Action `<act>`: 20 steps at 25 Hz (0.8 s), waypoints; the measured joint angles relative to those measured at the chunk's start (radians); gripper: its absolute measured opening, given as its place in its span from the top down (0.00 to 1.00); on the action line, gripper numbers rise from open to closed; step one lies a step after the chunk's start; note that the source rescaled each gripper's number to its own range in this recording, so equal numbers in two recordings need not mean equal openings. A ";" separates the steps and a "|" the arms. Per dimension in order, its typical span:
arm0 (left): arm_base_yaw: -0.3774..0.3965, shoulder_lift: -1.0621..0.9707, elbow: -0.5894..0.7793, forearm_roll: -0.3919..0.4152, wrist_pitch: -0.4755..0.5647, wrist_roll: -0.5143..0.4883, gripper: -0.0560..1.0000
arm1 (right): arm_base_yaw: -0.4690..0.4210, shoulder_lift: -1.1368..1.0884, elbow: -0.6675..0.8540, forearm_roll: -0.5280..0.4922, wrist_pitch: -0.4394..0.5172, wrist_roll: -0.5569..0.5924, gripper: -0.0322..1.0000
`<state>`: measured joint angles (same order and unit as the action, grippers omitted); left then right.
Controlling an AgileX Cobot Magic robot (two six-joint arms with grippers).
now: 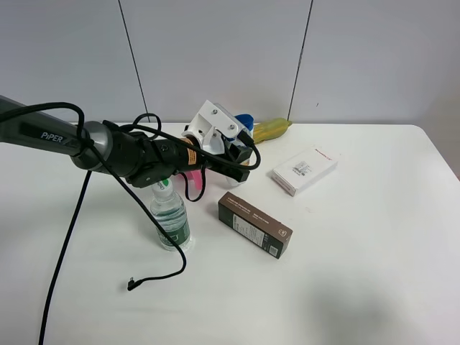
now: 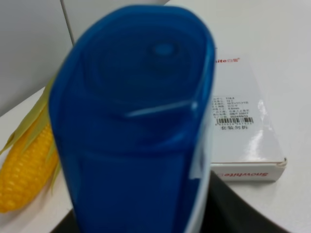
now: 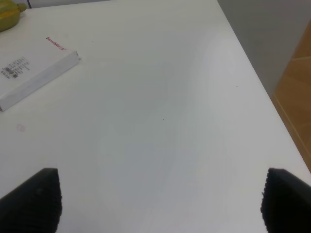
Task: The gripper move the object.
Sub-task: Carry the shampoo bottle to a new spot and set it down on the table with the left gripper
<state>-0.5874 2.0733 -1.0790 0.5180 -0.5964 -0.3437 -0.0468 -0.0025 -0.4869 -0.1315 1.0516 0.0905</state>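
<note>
The white shampoo bottle shows mostly by its blue cap at the back middle of the table, and its body is hidden behind my left gripper. That black gripper, with its white bracket and orange band, reaches in from the left and is closed around the bottle. In the left wrist view the blue cap fills much of the frame, very close and blurred. My right gripper is open and empty over bare table near the right edge, and is out of the exterior view.
A clear green-labelled water bottle stands under the left arm. A brown box lies in the middle, a white box to the right, and a corn cob behind the shampoo bottle. A loose black cable lies at the front left.
</note>
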 joint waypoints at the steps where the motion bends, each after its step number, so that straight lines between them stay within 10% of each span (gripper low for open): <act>1: 0.000 -0.002 0.001 0.001 0.002 0.000 0.95 | 0.000 0.000 0.000 0.000 0.000 0.000 0.00; 6: 0.000 -0.015 0.002 0.006 0.023 0.000 0.91 | 0.000 0.000 0.000 0.000 0.000 0.000 0.00; 13: 0.000 -0.027 0.002 0.008 -0.004 -0.048 0.31 | 0.000 0.000 0.000 0.000 0.000 0.000 0.00; 20: 0.000 -0.028 0.002 0.008 -0.006 -0.087 0.25 | 0.000 0.000 0.000 0.000 0.000 0.000 0.00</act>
<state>-0.5874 2.0456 -1.0770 0.5257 -0.6027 -0.4302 -0.0468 -0.0025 -0.4869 -0.1315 1.0516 0.0905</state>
